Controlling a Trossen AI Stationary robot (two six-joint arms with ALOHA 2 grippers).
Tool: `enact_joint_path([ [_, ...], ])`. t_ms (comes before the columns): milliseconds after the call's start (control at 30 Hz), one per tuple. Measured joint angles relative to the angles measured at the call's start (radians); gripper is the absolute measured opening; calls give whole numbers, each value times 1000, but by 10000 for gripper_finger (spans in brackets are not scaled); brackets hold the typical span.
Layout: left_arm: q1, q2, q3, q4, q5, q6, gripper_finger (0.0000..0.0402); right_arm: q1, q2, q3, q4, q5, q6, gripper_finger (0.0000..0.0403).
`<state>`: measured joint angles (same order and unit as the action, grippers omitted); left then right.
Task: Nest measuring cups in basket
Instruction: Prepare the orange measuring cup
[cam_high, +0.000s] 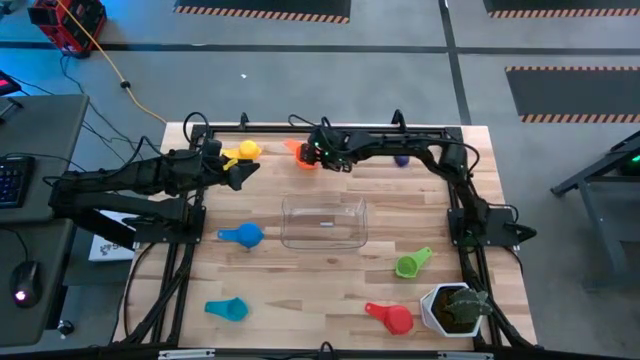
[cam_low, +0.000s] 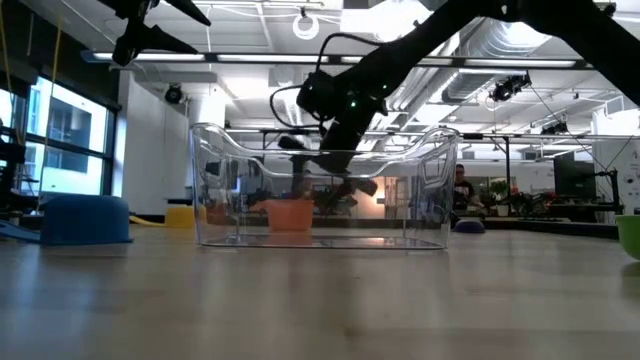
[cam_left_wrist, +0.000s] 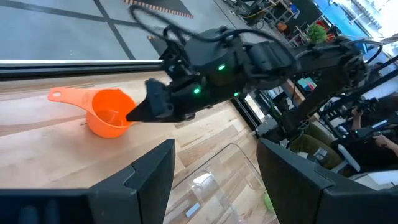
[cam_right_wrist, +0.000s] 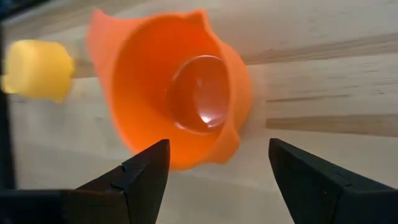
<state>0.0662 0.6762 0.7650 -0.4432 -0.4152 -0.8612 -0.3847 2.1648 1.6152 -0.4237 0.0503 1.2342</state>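
Observation:
The orange cup stands upright on its base near the far edge, handle pointing away from the right arm. My right gripper is open. Its fingers slant down at the cup's rim, both on the side facing the right arm. My left gripper is open, holds nothing and hovers raised beside the yellow cup. The clear basket sits mid-table with no cup inside. On the table also rest the dark blue, blue, light blue, green and red cups. My right gripper has its open fingers at the side of the orange cup's rim that faces the right arm, slanting down from the table's right. I cannot tell whether they touch it. The cup stands on the table.
A white pot with a green plant stands at the near right corner. The yellow cup lies just left of the orange one. Bare wood lies between the basket and the far edge. The room beyond shows in the low view.

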Motion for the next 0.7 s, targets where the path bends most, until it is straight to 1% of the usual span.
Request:
enact_joint_path([
  [100, 0, 0, 0, 0, 0, 0, 218, 0, 10, 8, 6, 1, 15, 244],
  [200, 0, 0, 0, 0, 0, 0, 218, 0, 11, 9, 1, 9, 24, 211],
  [267, 0, 0, 0, 0, 0, 0, 218, -2, 12, 9, 2, 27, 24, 182],
  [433, 0, 0, 0, 0, 0, 1, 218, -10, 12, 9, -5, 24, 17, 97],
  [567, 0, 0, 0, 0, 0, 1, 218, -17, 8, 9, -22, 22, -45, 27],
  [633, 0, 0, 0, 0, 1, 1, 218, -21, -11, 8, -46, 16, -101, 15],
  [700, 0, 0, 0, 0, 1, 1, 218, -24, -43, 7, -90, 16, -150, 22],
])
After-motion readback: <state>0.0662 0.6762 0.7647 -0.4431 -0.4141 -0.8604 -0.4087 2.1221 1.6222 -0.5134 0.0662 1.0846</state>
